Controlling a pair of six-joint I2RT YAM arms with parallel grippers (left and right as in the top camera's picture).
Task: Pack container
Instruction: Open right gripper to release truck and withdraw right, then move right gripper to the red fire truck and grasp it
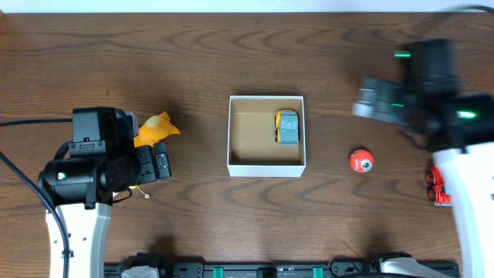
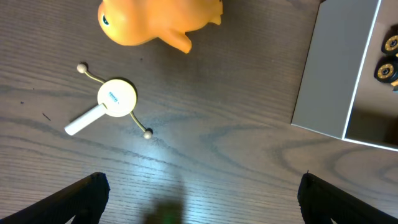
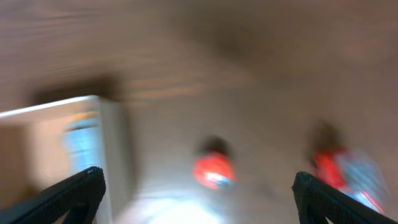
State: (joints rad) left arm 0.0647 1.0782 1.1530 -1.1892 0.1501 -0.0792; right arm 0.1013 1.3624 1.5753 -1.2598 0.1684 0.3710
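Container: the container (image 1: pixel 266 167) sits open-topped at the middle of the tabletop (image 1: pixel 193 46). We take the top edge of the overhead view as 12 o'clock.
Already inside: a yellow-and-grey toy car (image 1: pixel 286 127) lies by the 3 o'clock wall, its long axis running 12 to 6. The rest of the brown floor is bare.
3 o'clock side: a red ball toy (image 1: pixel 361 161) lies between 3 and 4 o'clock of the container, near it but apart. A red wheeled toy (image 1: pixel 438 186) lies farther out the same way, at the edge of the right arm.
9 o'clock side: an orange toy (image 1: pixel 158 127) lies at 9 o'clock, well apart from the wall. A small white stick toy (image 2: pixel 115 99) lies toward 6 o'clock of it.
Right tool: the right tool (image 3: pixel 196 193) has its fingers spread wide and holds nothing. Its view is blurred, yet we make out the ball ahead, almost centred between the fingers. Overhead, it hangs at about 12 o'clock of the ball.
Left tool: the left tool (image 2: pixel 202 196) is likewise spread and empty, with the orange toy toward 11 o'clock in its own view.
Deciding relation: we judge the ball the right arm's nearest pick. It is round, so no axis needs matching, and the carry runs toward 9 o'clock. The orange toy is nearer the left arm. Its long axis lies 9 to 3 in the left wrist view, along the line between the fingers, so a wrist turn may be needed.
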